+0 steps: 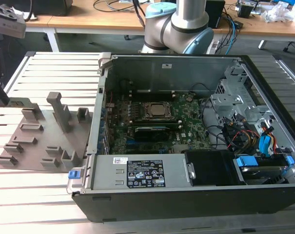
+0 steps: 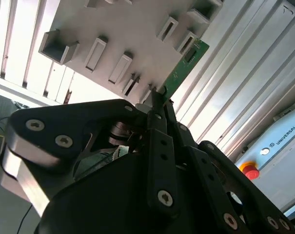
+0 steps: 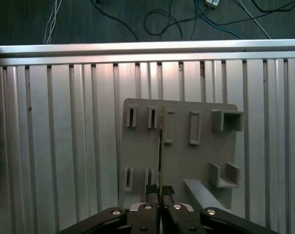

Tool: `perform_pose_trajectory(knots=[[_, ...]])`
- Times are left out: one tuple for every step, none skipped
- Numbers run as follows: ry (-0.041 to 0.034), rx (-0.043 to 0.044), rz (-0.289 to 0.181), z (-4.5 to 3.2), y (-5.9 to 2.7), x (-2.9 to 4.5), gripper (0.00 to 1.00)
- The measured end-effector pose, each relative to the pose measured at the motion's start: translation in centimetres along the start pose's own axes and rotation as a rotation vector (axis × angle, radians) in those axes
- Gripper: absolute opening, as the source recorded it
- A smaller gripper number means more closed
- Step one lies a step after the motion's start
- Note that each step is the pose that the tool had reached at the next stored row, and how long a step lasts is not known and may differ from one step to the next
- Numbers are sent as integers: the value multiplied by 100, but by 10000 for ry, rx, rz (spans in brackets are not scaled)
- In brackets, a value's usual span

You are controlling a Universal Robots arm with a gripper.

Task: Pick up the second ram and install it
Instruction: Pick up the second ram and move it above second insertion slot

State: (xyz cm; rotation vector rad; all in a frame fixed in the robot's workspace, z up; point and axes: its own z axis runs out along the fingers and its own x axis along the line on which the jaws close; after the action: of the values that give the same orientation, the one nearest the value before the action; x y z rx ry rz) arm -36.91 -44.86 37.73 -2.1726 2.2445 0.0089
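Pick-up is the step, I think. The black robot hand is closed on the thin green second ram stick, over the grey plastic holder tray on the silver slatted bench. It likely needs a straight, steady hold.
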Motion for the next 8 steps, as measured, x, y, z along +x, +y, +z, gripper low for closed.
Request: perform_pose_trajectory(knots=[[0,0,0,-38,0,-1,14],[0,0,0,-65,0,-1,14],[-1,0,0,-93,-1,-2,14],[0,-1,0,-126,-1,-2,14],[0,-1,0,-151,-1,-3,14],[0,-1,0,-179,-1,-3,14],[-1,0,0,-216,-2,-4,14],[0,-1,0,-240,-2,-4,14]])
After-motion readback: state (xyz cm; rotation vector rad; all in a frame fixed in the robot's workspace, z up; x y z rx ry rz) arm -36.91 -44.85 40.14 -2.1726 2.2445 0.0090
